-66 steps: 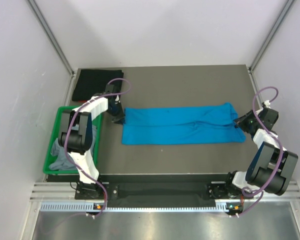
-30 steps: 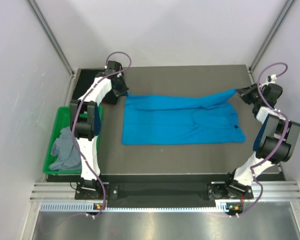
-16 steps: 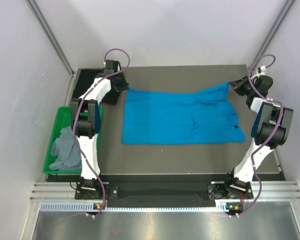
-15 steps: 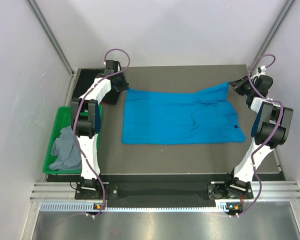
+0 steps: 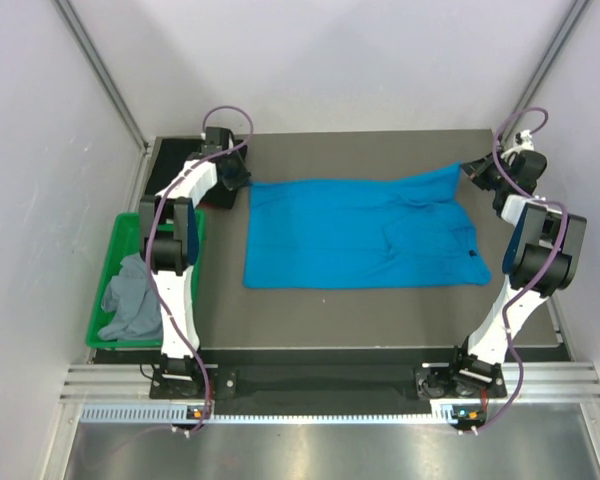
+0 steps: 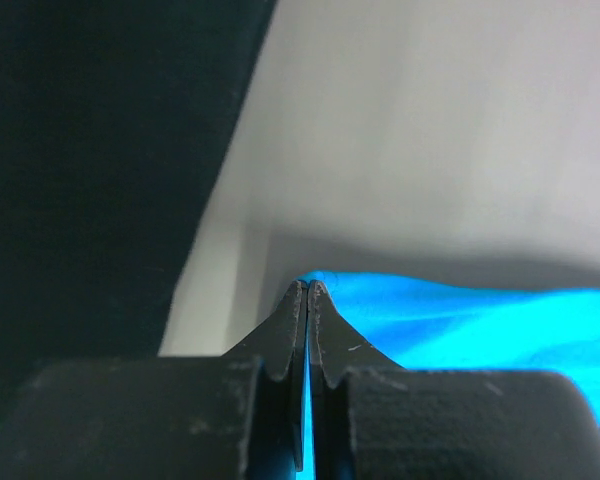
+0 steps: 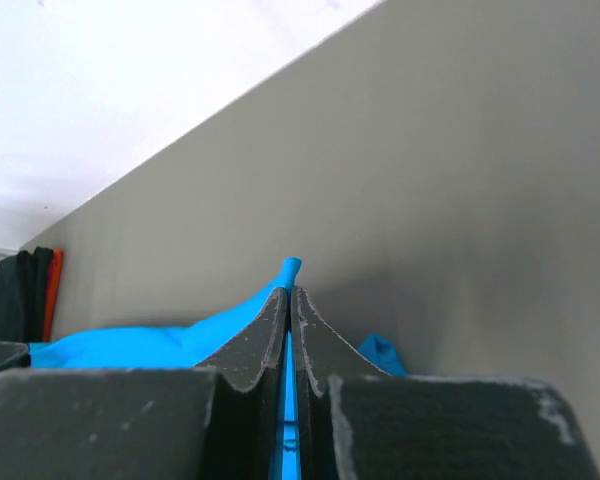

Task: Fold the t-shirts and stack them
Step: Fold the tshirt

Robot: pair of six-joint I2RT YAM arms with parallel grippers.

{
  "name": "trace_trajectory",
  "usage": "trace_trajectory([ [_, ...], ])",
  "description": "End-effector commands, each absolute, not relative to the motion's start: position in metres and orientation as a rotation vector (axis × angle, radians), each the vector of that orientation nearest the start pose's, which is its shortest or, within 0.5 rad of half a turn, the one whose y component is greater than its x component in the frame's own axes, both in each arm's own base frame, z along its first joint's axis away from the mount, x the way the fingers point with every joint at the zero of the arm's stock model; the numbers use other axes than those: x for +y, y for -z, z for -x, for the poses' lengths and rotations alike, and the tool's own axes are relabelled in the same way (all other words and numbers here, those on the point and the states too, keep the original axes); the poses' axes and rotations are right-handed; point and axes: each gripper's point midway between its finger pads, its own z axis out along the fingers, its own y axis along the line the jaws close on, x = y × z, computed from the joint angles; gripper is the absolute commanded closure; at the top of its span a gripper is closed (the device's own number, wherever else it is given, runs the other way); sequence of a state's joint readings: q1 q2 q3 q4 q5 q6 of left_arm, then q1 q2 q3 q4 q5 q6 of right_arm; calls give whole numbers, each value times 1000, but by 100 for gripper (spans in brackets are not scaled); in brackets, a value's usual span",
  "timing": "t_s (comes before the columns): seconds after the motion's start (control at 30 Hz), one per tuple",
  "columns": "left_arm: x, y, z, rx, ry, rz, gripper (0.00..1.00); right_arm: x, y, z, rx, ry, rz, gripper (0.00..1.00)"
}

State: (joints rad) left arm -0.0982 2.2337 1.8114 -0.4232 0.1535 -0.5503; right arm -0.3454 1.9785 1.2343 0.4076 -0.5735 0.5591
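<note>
At near edge of table (image 5: 380,330): L arm base (image 5: 175,378) and R arm base (image 5: 458,378), side by side.

On table's L side, toward near end: green bin (image 5: 120,345) w/ grey t-shirt (image 5: 130,300) crumpled inside.

Mid-table: blue t-shirt (image 5: 360,235), spread out w/ long side running L-R across table. Near hem straight, roughly parallel to table's near edge. A few wrinkles R of table centre.

Toward table's far-L corner: L gripper (image 5: 244,183), jaws pressed together on far-L corner of blue t-shirt. Confirmed in L wrist view: L gripper (image 6: 307,290) w/ fingers closed tight, thin strip of blue cloth (image 6: 450,320) pinched between them, rest trailing off to one side.

Toward table's far-R corner: R gripper (image 5: 470,168), likewise clamped, on far-R corner of same shirt. That corner drawn out to a point toward table's far-R edge. In R wrist view: R gripper (image 7: 291,295) w/ no gap between fingers, small tip of blue cloth (image 7: 292,267) poking out past the tips.

At table's far-L corner, beyond L gripper: black t-shirt (image 5: 170,168), lying flat, partly hidden by L arm.
</note>
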Motion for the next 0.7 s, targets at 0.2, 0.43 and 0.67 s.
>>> trace_trajectory([
  [0.2, -100, -116, -572, 2294, 504, 434, 100, -69, -162, -561, 1702, -730, -288, 100],
  [0.43, -96, -123, -572, 2286, 500, 425, 100, -73, -155, -567, 1722, -683, -254, 100],
  [0.67, -98, -130, -568, 2294, 518, 409, 100, -66, -165, -574, 1698, -703, -210, 100],
])
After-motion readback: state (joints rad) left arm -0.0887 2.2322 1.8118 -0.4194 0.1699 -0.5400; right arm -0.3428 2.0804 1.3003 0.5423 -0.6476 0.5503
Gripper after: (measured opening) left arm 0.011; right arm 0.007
